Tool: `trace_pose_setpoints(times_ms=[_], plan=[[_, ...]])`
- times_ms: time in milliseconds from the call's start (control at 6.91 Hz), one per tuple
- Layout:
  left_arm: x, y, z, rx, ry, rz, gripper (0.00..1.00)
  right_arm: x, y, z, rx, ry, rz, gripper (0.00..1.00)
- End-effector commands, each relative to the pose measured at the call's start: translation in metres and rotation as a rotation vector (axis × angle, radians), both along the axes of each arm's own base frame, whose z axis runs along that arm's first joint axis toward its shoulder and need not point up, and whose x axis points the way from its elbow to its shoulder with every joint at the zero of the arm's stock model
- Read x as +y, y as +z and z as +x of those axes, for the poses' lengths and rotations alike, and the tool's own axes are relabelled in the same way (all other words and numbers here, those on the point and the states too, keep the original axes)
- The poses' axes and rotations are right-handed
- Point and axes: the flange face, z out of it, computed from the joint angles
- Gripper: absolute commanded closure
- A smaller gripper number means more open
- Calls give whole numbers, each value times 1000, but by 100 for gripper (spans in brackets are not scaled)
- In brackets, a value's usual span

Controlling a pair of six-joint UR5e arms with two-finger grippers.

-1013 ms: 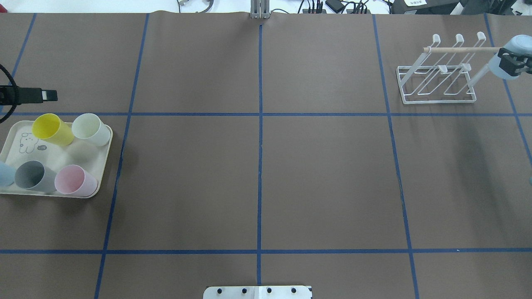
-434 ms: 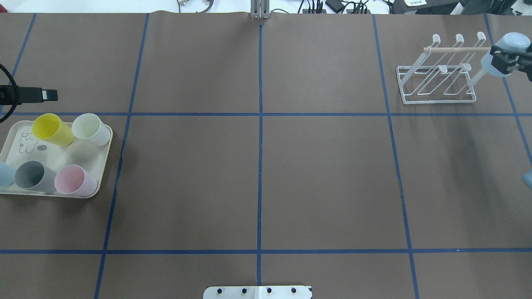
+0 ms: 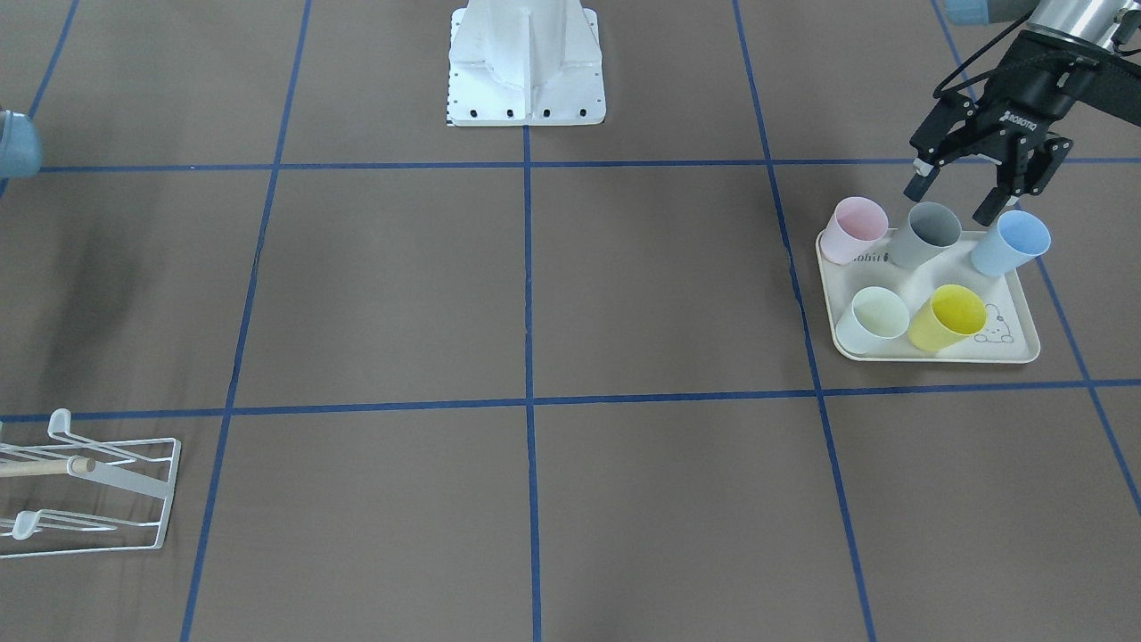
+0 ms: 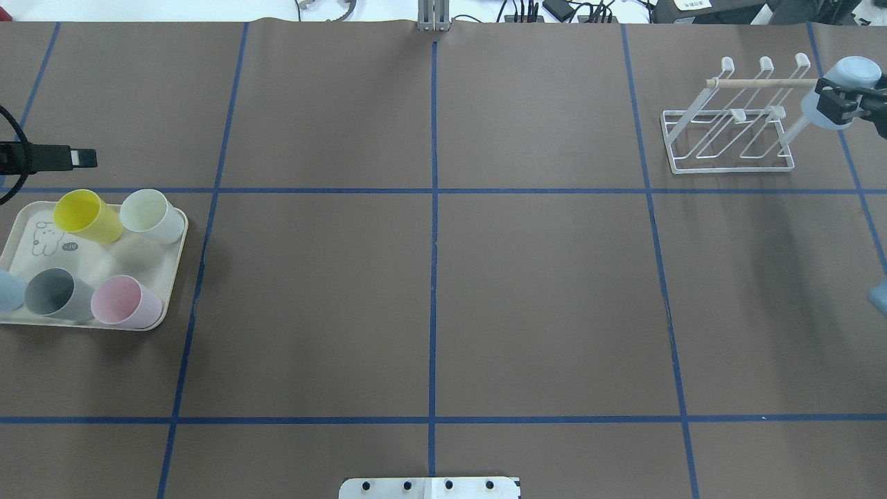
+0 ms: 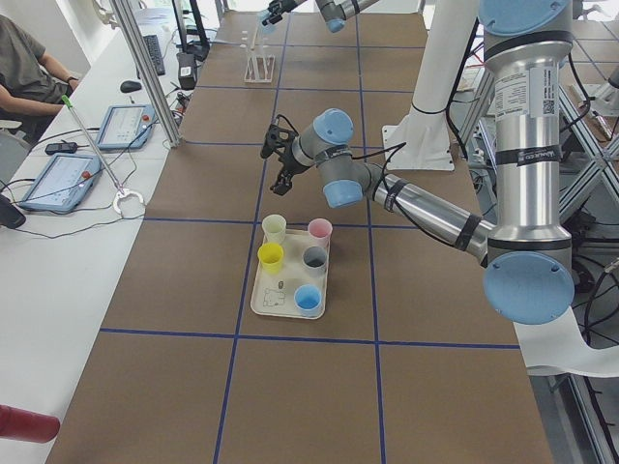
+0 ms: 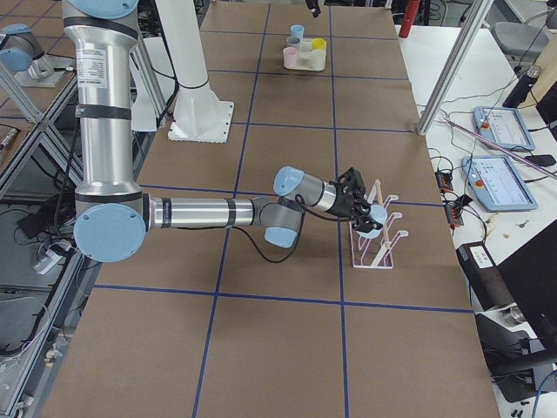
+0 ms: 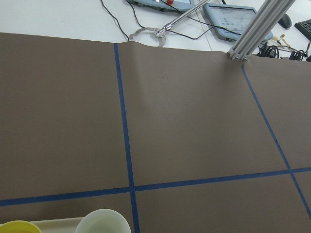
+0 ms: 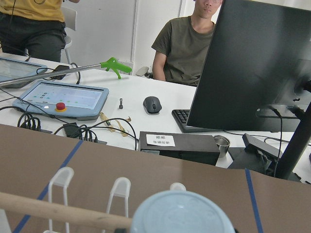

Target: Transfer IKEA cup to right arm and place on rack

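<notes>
Left side: reaches the left arm [image 5: 426, 208] out from its upright column, forearm sloping down over the table [image 3: 535, 294], wrist bent. Holds the left end effector [image 3: 949, 203] spread wide, fingers [image 3: 916, 185] angled down, hanging clear of the table. Shows only as a black tip at the left edge in overhead.

Right side: stretches the right arm [image 6: 200, 212] long and low, forearm near level over the table, wrist turned at the far end. Clamps the right end effector [image 4: 842, 97] on a light-blue cup [image 4: 858, 69] from the sides, cup tilted, base toward the wrist camera.
</notes>
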Motion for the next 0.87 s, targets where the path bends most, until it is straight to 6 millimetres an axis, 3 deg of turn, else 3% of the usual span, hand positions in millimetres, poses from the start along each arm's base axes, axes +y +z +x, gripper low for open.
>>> trace_pose_setpoints(times_ms=[0, 434, 724], plan=[[0, 0, 0, 0, 0, -1, 0, -6, 7, -3, 6, 0, -11, 100], [1, -1, -1, 2, 0, 3, 0, -2, 19, -2, 10, -3, -27, 100], [1, -2, -1, 2, 0, 3, 0, -1, 24, -1, 15, -4, -34, 1]])
